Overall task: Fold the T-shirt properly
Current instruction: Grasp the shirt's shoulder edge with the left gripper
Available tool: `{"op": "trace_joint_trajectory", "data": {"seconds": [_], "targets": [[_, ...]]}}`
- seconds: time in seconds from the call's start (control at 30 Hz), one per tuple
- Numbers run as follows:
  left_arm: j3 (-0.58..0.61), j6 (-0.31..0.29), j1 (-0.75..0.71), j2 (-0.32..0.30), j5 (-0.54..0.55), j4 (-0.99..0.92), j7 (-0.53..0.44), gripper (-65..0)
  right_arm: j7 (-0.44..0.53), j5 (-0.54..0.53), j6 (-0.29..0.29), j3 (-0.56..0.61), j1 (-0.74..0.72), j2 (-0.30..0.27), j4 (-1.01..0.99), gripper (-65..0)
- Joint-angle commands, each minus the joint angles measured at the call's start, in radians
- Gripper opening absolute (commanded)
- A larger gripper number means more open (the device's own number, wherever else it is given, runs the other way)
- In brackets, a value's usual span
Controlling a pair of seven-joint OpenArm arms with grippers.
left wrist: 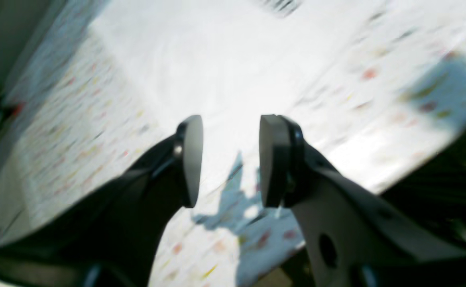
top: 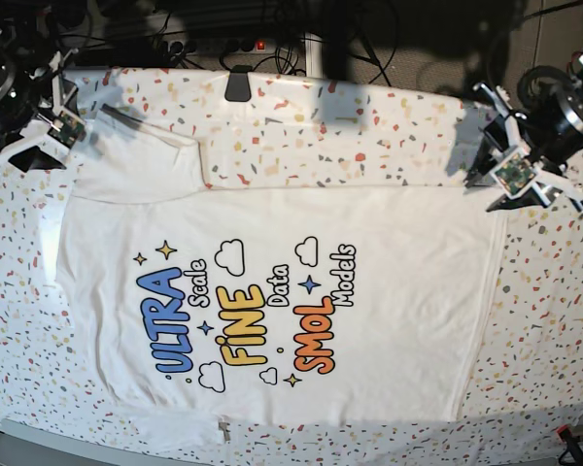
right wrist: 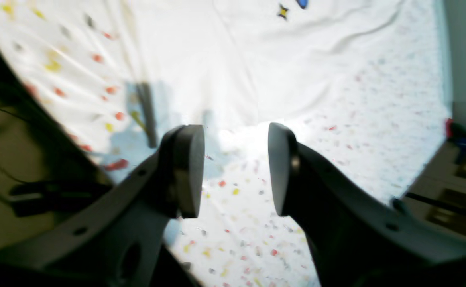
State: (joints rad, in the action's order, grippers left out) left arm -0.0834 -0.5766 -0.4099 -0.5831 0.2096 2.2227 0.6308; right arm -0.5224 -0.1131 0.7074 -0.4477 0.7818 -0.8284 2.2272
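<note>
With the T-shirt (top: 272,301) spread print-up on the table cover (top: 554,320), folding looks unstarted: both the left gripper (left wrist: 231,161) and right gripper (right wrist: 236,169), fingers spread and empty, must next descend onto its far edge.

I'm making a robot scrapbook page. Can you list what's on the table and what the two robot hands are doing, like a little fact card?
shirt: white T-shirt lying flat, print facing up, not folded yet
words on it: ULTRA, FINE, SMOL, with clouds and stars
table: white speckled cover
left gripper: fingers apart, holding nothing, above the shirt's edge
right gripper: fingers apart, holding nothing, above the cover near the shirt
</note>
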Motion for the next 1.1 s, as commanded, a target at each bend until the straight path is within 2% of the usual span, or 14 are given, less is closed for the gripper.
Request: {"op": "trace_joint_trajectory", "data": {"seconds": [0.0, 0.07, 0.17, 0.27, 0.47, 0.53, 0.6, 0.73, 0.8, 0.93, 1.07], "targets": [[0.031, 0.007, 0.013, -0.010, -0.003, 0.004, -0.018, -42.9, 0.008, -0.004, -0.009, 0.001, 0.003, -0.016, 0.016, -38.3], [0.123, 0.007, 0.032, -0.010, -0.060, -0.018, -0.025, -42.9, 0.000, 0.005, -0.009, 0.035, 0.003, -0.016, 0.016, -38.3], [0.241, 0.008, 0.098, -0.010, -0.256, -0.097, -0.064, -42.9, -0.023, 0.007, -0.009, 0.101, 0.002, -0.016, 0.016, -38.3], [0.306, 0.044, 0.187, -0.010, -0.390, -0.225, -0.086, -42.9, -0.042, 0.009, -0.009, 0.154, 0.002, -0.013, 0.016, -38.3], [0.428, 0.053, 0.341, -0.014, -0.495, -0.514, -0.130, -42.9, -0.071, 0.009, -0.009, 0.172, -0.004, -0.011, 0.016, -38.3], [0.470, 0.053, 0.373, -0.020, -0.526, -0.567, -0.112, -42.9, -0.094, 0.009, -0.009, 0.172, -0.003, -0.011, 0.016, -38.3], [0.507, 0.053, 0.385, -0.034, -0.527, -0.573, -0.079, -42.9, -0.123, 0.009, -0.009, 0.172, -0.003, -0.011, 0.016, -38.3], [0.572, 0.058, 0.400, -0.071, -0.580, -0.572, -0.085, -42.9, -0.140, 0.008, -0.009, 0.172, -0.003, -0.011, 0.016, -38.3], [0.595, 0.087, 0.401, -0.097, -0.576, -0.573, -0.064, -42.9, -0.140, 0.008, -0.009, 0.172, -0.003, -0.011, 0.016, -38.3], [0.637, 0.103, 0.393, -0.153, -0.597, -0.575, -0.041, -42.9, -0.140, 0.008, -0.009, 0.172, -0.003, -0.011, 0.016, -38.3], [0.642, 0.135, 0.396, -0.171, -0.636, -0.575, -0.045, -42.9, -0.140, 0.008, -0.009, 0.172, -0.003, -0.011, 0.016, -38.3]]}}
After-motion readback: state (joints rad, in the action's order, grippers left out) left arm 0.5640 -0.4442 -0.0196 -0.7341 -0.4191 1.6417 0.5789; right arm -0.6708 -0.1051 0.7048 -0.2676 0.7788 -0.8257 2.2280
